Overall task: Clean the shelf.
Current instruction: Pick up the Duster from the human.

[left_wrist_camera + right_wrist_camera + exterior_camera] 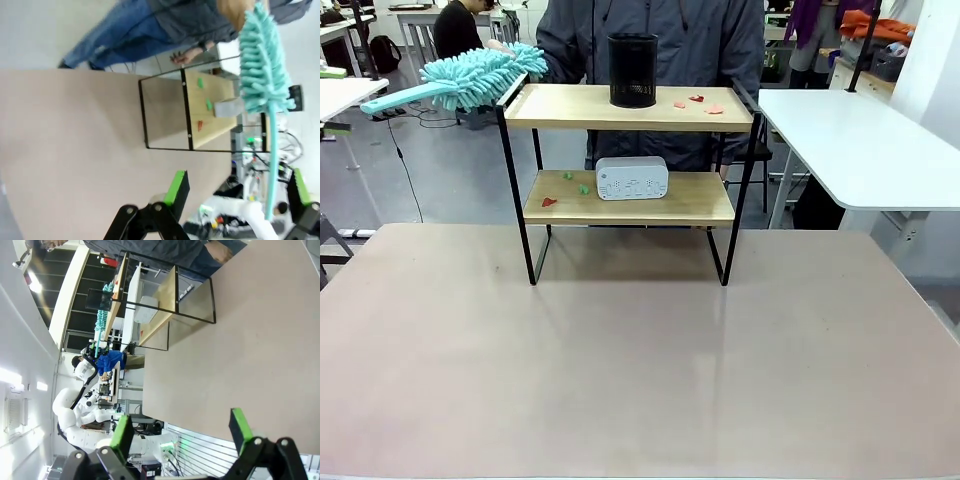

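The shelf (570,105) stands at the far middle of the table, two wooden boards in a black frame. Red scraps (697,99) lie on its top board beside a black mesh cup (633,70). Green scraps (584,188), a red scrap (549,201) and a white box-shaped device (632,178) sit on the lower board. A person behind it holds a teal fluffy duster (480,78) at the top board's left end, handle pointing left. My left gripper (239,195) is open, with the duster (262,60) and shelf (220,132) farther off. My right gripper (181,432) is open and faces the shelf (160,310) across bare tabletop.
The brown tabletop (640,350) stretches wide in front of the shelf. A white table (860,140) stands at the right, close to the shelf's top board. The person's hand (182,56) hangs behind the shelf.
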You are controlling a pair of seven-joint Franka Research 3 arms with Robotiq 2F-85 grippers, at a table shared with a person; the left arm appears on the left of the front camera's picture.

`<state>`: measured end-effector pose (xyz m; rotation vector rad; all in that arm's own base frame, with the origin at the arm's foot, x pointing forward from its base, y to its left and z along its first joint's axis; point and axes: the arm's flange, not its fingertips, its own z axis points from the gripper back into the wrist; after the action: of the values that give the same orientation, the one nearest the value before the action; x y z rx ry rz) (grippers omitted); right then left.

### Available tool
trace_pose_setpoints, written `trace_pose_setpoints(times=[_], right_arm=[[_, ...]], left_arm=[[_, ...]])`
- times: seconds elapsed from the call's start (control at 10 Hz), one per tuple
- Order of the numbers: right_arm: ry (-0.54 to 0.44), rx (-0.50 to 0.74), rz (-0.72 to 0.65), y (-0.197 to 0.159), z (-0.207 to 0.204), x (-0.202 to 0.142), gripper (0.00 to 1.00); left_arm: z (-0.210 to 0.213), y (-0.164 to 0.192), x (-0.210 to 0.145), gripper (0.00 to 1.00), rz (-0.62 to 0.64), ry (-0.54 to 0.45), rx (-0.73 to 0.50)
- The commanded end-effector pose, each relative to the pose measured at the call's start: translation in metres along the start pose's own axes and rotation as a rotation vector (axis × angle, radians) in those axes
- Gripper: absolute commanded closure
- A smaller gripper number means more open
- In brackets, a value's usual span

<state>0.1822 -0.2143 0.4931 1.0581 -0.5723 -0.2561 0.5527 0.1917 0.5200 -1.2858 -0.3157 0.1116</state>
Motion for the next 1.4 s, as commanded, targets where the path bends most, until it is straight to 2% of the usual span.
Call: trace_pose_setpoints(times=[0.0, 0.3, 0.5, 1.3], right_arm=[[-0.01, 0.018, 0.028, 0.002, 0.001, 0.002, 0.0], [-0.01, 0.018, 0.028, 0.002, 0.001, 0.002, 0.0], [-0.01, 0.018, 0.028, 0.002, 0.001, 0.002, 0.0], [-0.01, 0.018, 0.028, 0.002, 0.001, 0.002, 0.0]], left_arm=[[-0.015, -0.002, 0.019, 0.0, 0.063, 0.109, -0.111], [-0.052, -0.023, 0.006, 0.0, 0.064, 0.254, -0.303], [-0.069, -0.027, -0.012, 0.0, 0.066, 0.314, -0.314], [-0.103, -0.018, -0.04, 0.0, 0.05, 0.39, -0.239]])
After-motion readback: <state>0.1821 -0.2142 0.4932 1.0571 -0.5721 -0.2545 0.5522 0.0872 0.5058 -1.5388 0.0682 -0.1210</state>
